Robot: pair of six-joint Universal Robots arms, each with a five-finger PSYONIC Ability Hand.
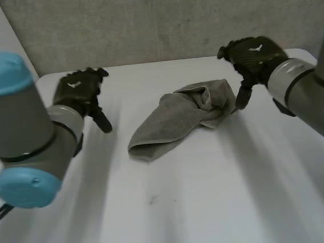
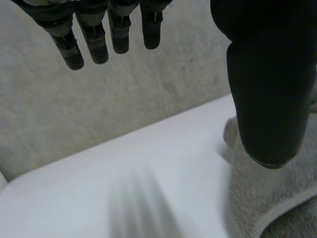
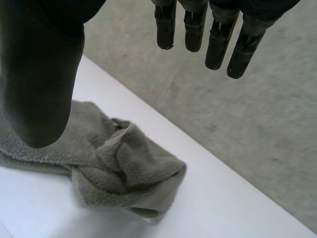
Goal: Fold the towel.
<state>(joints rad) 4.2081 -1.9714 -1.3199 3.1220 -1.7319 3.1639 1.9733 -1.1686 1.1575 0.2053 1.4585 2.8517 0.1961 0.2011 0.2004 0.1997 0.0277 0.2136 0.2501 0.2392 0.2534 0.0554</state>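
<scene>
The towel (image 1: 176, 120) lies crumpled in the middle of the worktop (image 1: 216, 208), not yet folded. The right hand (image 1: 254, 58) hovers just beside its right end, fingers loose and empty, likely poised to take it; the left hand (image 1: 78, 90), equally slack and empty, hangs well apart to the left

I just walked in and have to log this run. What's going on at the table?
A grey towel lies bunched up in the middle of the white table, not yet folded. Neither robot hand holds it. The left hand hovers off to one side, apart from the cloth, its fingers straight. The right hand hovers by the towel's crumpled end, fingers straight too, with its thumb close over the cloth.
</scene>
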